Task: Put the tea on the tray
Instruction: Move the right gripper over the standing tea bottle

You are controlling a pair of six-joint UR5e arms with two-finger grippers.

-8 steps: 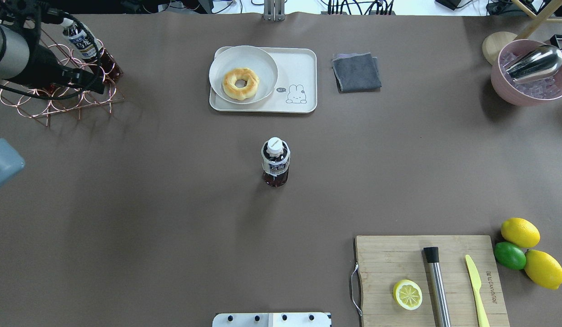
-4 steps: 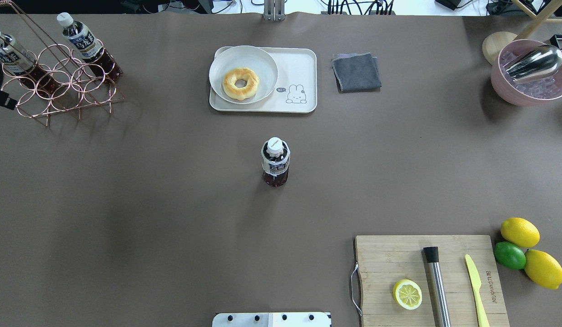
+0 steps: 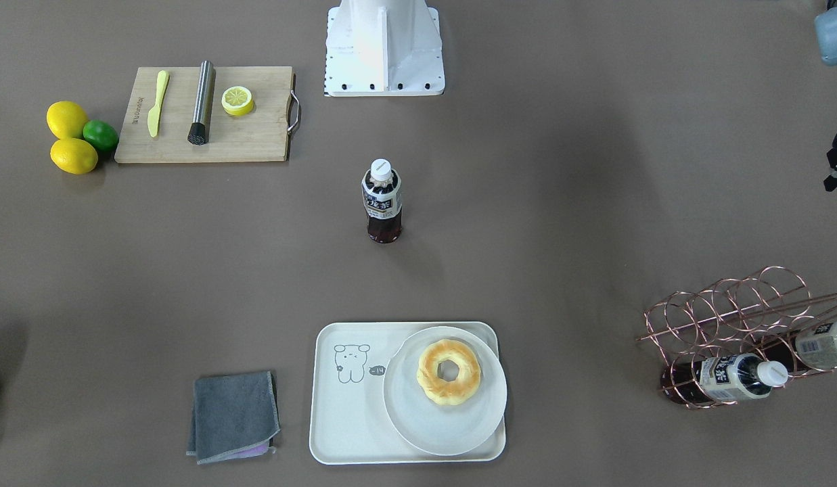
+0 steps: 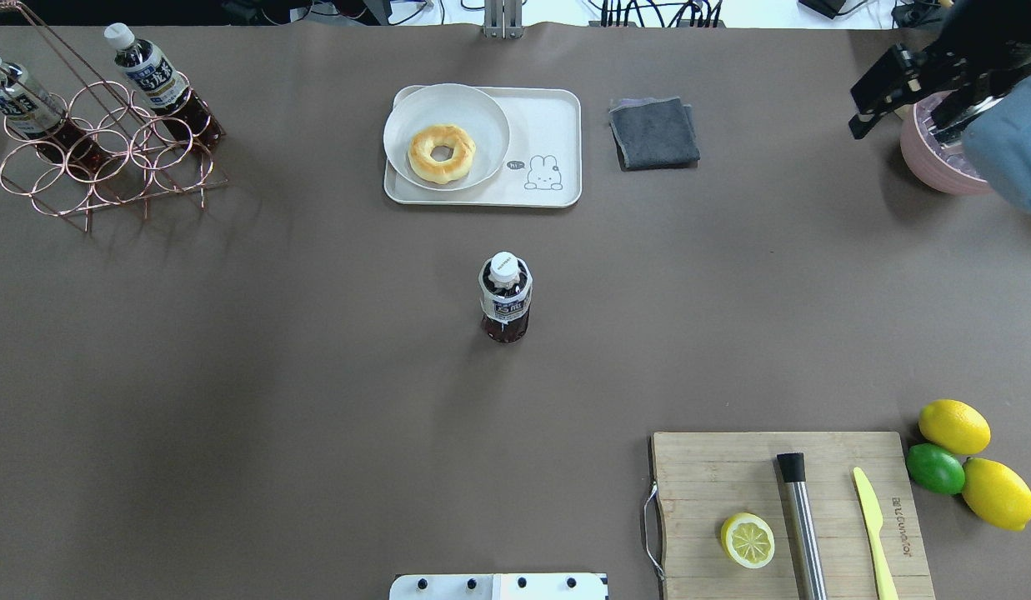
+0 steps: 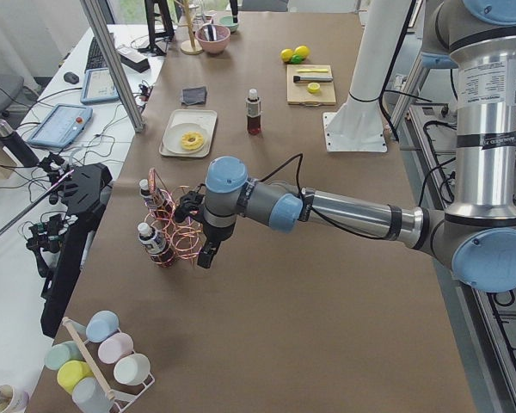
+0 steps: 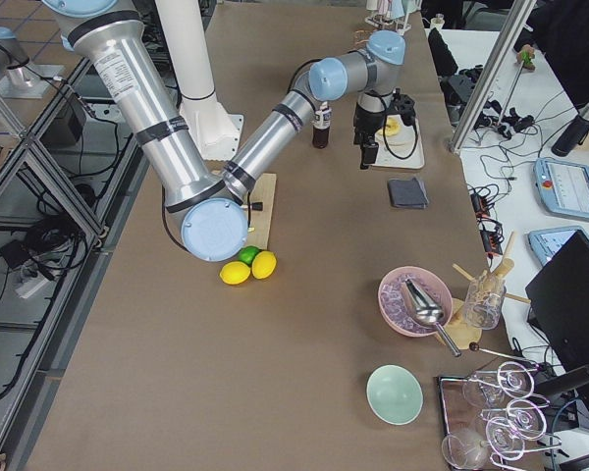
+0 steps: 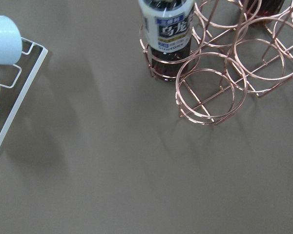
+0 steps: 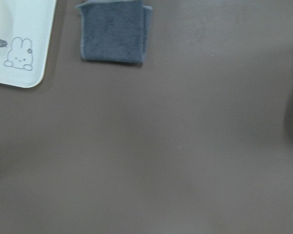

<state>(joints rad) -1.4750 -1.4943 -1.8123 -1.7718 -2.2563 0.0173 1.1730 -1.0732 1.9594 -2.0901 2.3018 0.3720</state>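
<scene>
Two grippers are mine, but only one of them shows well. My left gripper (image 5: 198,232) hangs just beside the copper wire rack (image 4: 107,158) in the left half of the left side view. In the front-facing view only a black piece of it enters at the right edge, so I cannot tell if it is wide or narrow. My left wrist camera gives rack rings and a racked bottle (image 7: 167,34), cut off by the top edge. My right gripper (image 4: 897,117) is in the upper right of the overhead view, with its two black fingers (image 4: 869,92) spread wide and nothing between them; it covers a part of the pink bowl (image 4: 932,171). The tea (image 4: 505,296) stands upright on the bare table (image 4: 315,375) at the centre of that view, well apart from both grippers, with the right one far to its upper right. The tray (image 4: 557,117) lies above the tea in the frame, apart from it. A round white plate (image 4: 415,108) with a doughnut (image 4: 441,153) takes its left part. My right wrist camera, a little blurred, catches one tray corner at the upper left and a grey cloth (image 8: 115,31) near it.
</scene>
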